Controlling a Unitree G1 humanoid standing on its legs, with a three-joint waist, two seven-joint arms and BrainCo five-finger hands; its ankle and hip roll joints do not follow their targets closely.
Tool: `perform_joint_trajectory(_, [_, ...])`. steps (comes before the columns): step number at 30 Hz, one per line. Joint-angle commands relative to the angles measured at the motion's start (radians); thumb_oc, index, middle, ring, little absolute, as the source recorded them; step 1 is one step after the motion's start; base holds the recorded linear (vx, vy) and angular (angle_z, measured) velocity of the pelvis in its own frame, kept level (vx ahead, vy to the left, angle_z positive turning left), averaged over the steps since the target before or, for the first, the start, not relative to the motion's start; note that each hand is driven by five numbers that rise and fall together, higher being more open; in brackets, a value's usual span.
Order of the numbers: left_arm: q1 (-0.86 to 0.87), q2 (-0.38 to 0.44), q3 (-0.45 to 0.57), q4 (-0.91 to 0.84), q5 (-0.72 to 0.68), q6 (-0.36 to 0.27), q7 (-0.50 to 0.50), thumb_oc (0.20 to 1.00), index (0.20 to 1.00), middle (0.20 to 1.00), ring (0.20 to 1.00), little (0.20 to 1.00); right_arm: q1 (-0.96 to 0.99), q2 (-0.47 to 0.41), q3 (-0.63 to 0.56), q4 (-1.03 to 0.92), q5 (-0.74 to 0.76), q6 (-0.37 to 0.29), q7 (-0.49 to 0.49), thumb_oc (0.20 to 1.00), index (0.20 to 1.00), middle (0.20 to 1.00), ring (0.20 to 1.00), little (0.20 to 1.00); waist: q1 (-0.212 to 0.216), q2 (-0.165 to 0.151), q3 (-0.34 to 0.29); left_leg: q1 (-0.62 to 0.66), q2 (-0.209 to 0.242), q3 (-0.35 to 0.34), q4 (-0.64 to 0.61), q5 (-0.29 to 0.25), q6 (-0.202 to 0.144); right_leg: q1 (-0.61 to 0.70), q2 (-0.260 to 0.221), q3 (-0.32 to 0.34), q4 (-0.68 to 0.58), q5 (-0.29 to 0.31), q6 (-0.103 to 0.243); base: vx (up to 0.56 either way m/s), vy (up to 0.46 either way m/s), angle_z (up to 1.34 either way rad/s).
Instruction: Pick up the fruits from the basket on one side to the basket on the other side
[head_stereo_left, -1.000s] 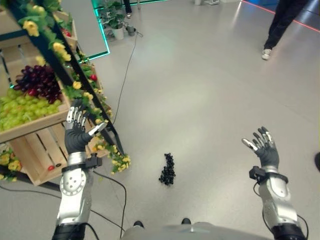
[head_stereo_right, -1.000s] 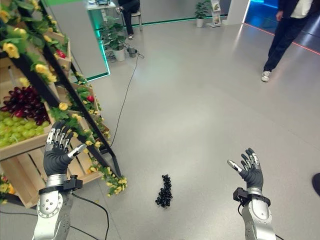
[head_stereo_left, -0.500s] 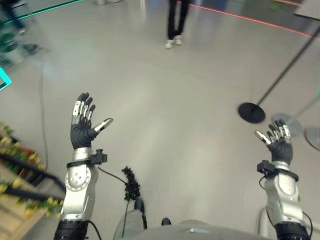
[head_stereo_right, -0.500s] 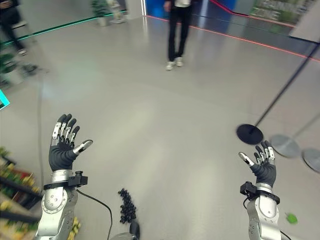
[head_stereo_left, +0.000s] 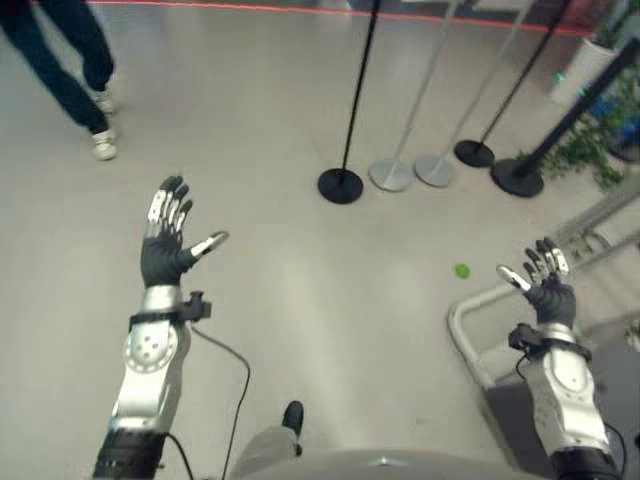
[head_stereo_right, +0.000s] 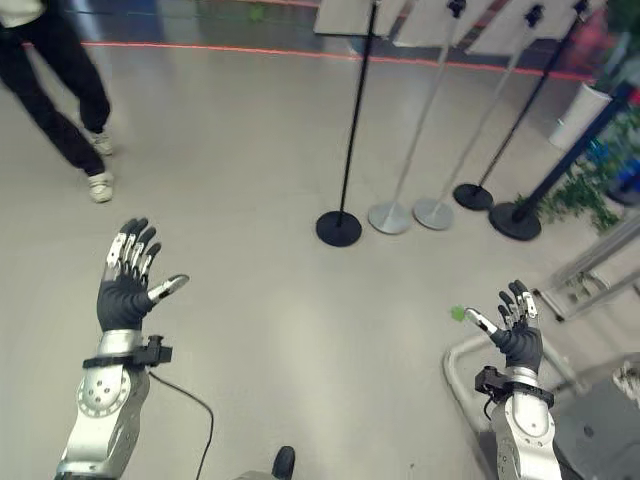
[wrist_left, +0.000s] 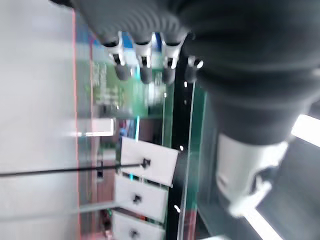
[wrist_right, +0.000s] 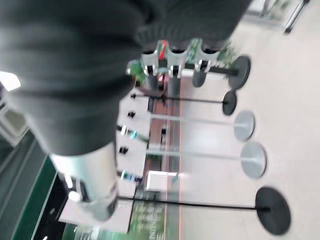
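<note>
Fruit-wise, there is nothing in view, only a small green leaf (head_stereo_left: 461, 270) lying loose on the grey floor (head_stereo_left: 300, 200), just past the curved end of a pale metal rail (head_stereo_left: 470, 310) near the floor's lower right corner. It sits in nothing, just on bare floor.

The left hand (head_stereo_left: 165, 250) is held up over the left side of the floor, fingers straight and spread, thumb out, nothing in it. The right hand (head_stereo_left: 545, 290) is up on the right, above the rail, fingers loose and spread too, also carrying nothing. The green leaf is near it, off to its left, not touching.

Further back, a row of barrier posts stands on round bases, the nearest being a black post (head_stereo_left: 345, 150), then two silver ones beside it. A person's legs (head_stereo_left: 70, 60) show at the floor's far left corner.
</note>
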Motion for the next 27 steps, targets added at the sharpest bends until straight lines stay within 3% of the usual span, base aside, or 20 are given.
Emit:
perform_joint_trajectory(1, [0.043,0.033,0.021,-0.051,0.074,-0.041,-0.008,1.0,1.0,1.0,1.0,1.0,-0.037,-0.033,-0.044,-0.02,-0.035,-0.039,-0.003,1.0,1.0,1.0,1.0,1.0,-0.03,0.015,-0.064,0.0,0.085,0.106,-0.028,-0.046,-0.088,-0.021,-0.006,-0.154,-0.095,0.146,-0.024,0.02,0.26,-1.56])
perform_joint_trajectory(3, [0.046,0.024,0.031,-0.046,0.068,-0.04,-0.015,1.0,1.0,1.0,1.0,1.0,-0.019,-0.021,-0.051,-0.033,-0.043,-0.037,0.007,1.0,1.0,1.0,1.0,1.0,-0.054,0.019,-0.053,0.037,0.112,0.19,-0.036,-0.067,-0.09,-0.05,-0.031,-0.228,-0.173,0.166,-0.031,-0.04,0.22,-1.62])
perform_joint_trajectory(4, [0.047,0.015,0.036,-0.046,0.059,-0.039,-0.021,1.0,1.0,1.0,1.0,1.0,-0.02,-0.019,-0.053,-0.029,-0.053,-0.038,0.005,1.0,1.0,1.0,1.0,1.0,-0.066,0.017,-0.042,0.069,0.13,0.276,-0.047,-0.087,-0.095,-0.067,-0.069,-0.338,-0.241,0.183,-0.036,-0.06,0.146,-1.48])
perform_joint_trajectory(5, [0.047,0.016,0.036,-0.046,0.059,-0.039,-0.022,1.0,1.0,1.0,1.0,1.0,-0.021,-0.019,-0.053,-0.03,-0.053,-0.038,0.005,1.0,1.0,1.0,1.0,1.0,-0.064,0.017,-0.042,0.067,0.131,0.279,-0.049,-0.083,-0.096,-0.069,-0.068,-0.336,-0.244,0.189,-0.037,-0.05,0.123,-1.28])
perform_joint_trajectory(9, [0.075,-0.004,0.06,-0.044,0.06,-0.031,-0.019,1.0,1.0,1.0,1.0,1.0,-0.046,-0.013,-0.026,-0.009,-0.056,-0.034,0.001,1.0,1.0,1.0,1.0,1.0,-0.026,0.001,-0.04,0.136,0.184,0.472,-0.06,-0.135,-0.112,-0.05,-0.17,-0.689,-0.295,0.226,-0.031,-0.05,0.053,-2.08])
perform_joint_trajectory(12, [0.089,-0.021,0.072,-0.039,0.05,-0.024,-0.02,1.0,1.0,1.0,1.0,1.0,-0.056,-0.011,-0.004,-0.001,-0.051,-0.023,0.005,1.0,1.0,1.0,1.0,1.0,-0.01,-0.011,-0.042,0.172,0.203,0.587,-0.084,-0.133,-0.109,-0.06,-0.225,-0.857,-0.286,0.265,-0.029,-0.06,-0.033,-1.98])
perform_joint_trajectory(15, [0.085,-0.026,0.059,-0.026,0.064,-0.019,-0.018,1.0,1.0,1.0,1.0,1.0,-0.062,-0.016,0.009,0.006,-0.051,-0.013,0.014,1.0,1.0,1.0,1.0,1.0,-0.038,-0.014,-0.045,0.188,0.213,0.637,-0.079,-0.137,-0.105,-0.074,-0.232,-0.838,-0.305,0.279,-0.021,0.02,-0.164,-1.66])
perform_joint_trajectory(16, [0.068,-0.034,0.052,-0.008,0.061,-0.02,-0.011,1.0,1.0,1.0,1.0,1.0,-0.05,-0.018,-0.001,0.003,-0.044,-0.015,0.01,1.0,1.0,1.0,1.0,1.0,-0.071,-0.016,-0.05,0.192,0.23,0.655,-0.049,-0.147,-0.113,-0.077,-0.206,-0.759,-0.32,0.261,-0.027,0.07,-0.178,-0.9])
perform_joint_trajectory(17, [0.066,-0.034,0.052,-0.005,0.061,-0.021,-0.011,1.0,1.0,1.0,1.0,1.0,-0.049,-0.019,-0.001,0.001,-0.043,-0.015,0.011,1.0,1.0,1.0,1.0,1.0,-0.068,-0.015,-0.05,0.191,0.234,0.659,-0.044,-0.15,-0.115,-0.079,-0.203,-0.755,-0.319,0.259,-0.028,0.17,-0.333,-0.83])
perform_joint_trajectory(18, [0.045,-0.042,0.041,0.006,0.052,-0.023,-0.006,1.0,1.0,1.0,1.0,1.0,-0.04,-0.018,-0.011,-0.007,-0.033,-0.023,0.007,1.0,1.0,1.0,1.0,1.0,-0.09,-0.01,-0.046,0.201,0.258,0.667,-0.004,-0.159,-0.123,-0.09,-0.185,-0.713,-0.302,0.244,-0.041,0.14,-0.258,-0.46])
perform_joint_trajectory(25, [0.011,-0.054,-0.001,0.02,0.049,-0.027,-0.012,1.0,1.0,1.0,1.0,1.0,-0.028,-0.034,-0.021,0.001,0.01,-0.04,0.007,1.0,1.0,1.0,1.0,1.0,-0.133,0.012,-0.05,0.229,0.358,0.693,0.112,-0.172,-0.168,-0.063,-0.094,-0.631,-0.299,0.172,-0.088,0.11,-0.249,-0.34])
perform_joint_trajectory(26, [0.005,-0.055,-0.007,0.021,0.05,-0.026,-0.008,1.0,1.0,1.0,1.0,1.0,-0.029,-0.037,-0.017,0.003,0.013,-0.043,0.004,1.0,1.0,1.0,1.0,1.0,-0.138,0.014,-0.05,0.226,0.374,0.684,0.141,-0.151,-0.18,-0.056,-0.077,-0.618,-0.301,0.164,-0.096,0.18,-0.385,-0.32])
perform_joint_trajectory(27, [-0.006,-0.056,-0.021,0.034,0.052,-0.025,-0.006,1.0,1.0,1.0,1.0,1.0,-0.031,-0.041,-0.01,0.007,0.027,-0.049,0.003,1.0,1.0,1.0,1.0,1.0,-0.136,0.017,-0.042,0.214,0.415,0.664,0.205,-0.096,-0.217,-0.035,-0.042,-0.596,-0.319,0.151,-0.121,0.14,-0.305,-0.32])
